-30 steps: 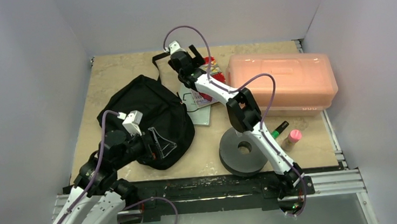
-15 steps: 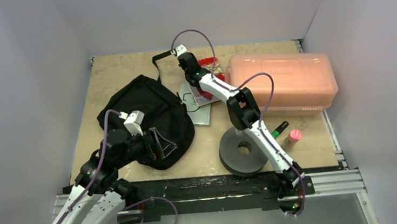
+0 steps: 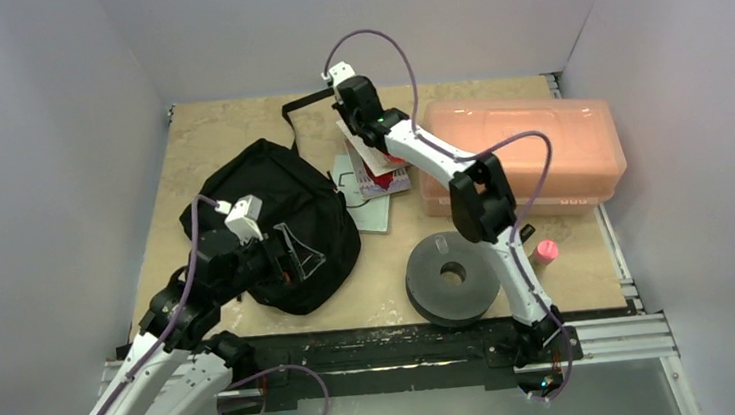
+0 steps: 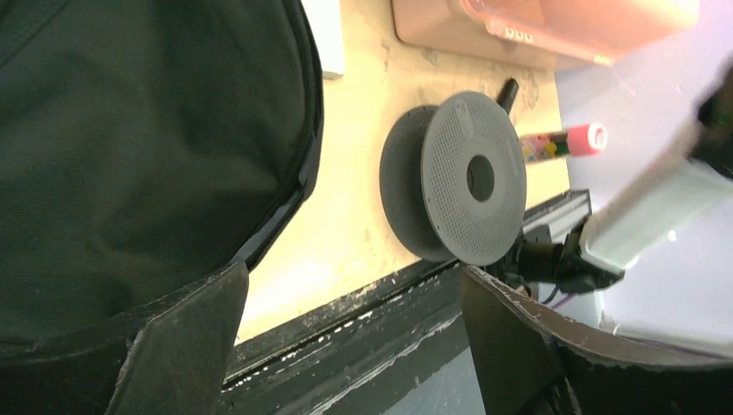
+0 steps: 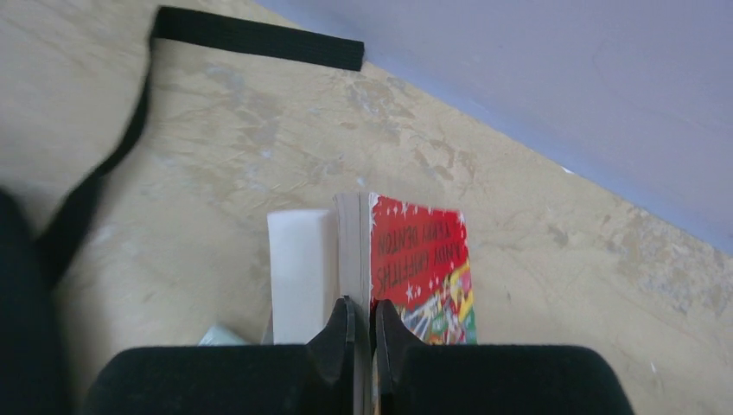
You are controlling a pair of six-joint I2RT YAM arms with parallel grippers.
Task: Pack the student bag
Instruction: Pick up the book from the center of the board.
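Observation:
The student bag [image 3: 273,211] is a floppy black backpack lying at the left of the table, and it fills the left half of the left wrist view [image 4: 147,147]. One long strap [image 5: 255,39] trails toward the back wall. My left gripper [image 3: 293,256] hovers at the bag's near right edge, open, with only the table edge between its fingers [image 4: 186,346]. My right gripper [image 5: 363,333] is shut on the edge of a red-covered book [image 5: 423,264], which sits beside the bag [image 3: 385,161] at the back.
A translucent orange lidded box [image 3: 524,149] stands at the back right. A dark grey spool [image 3: 450,276] lies near the front edge, with a pink-capped marker [image 3: 546,250] to its right. A white booklet [image 3: 369,209] lies under the red book.
My right gripper swung right onto the red book and went from open to shut on its edge. The left arm shifted only slightly beside the bag.

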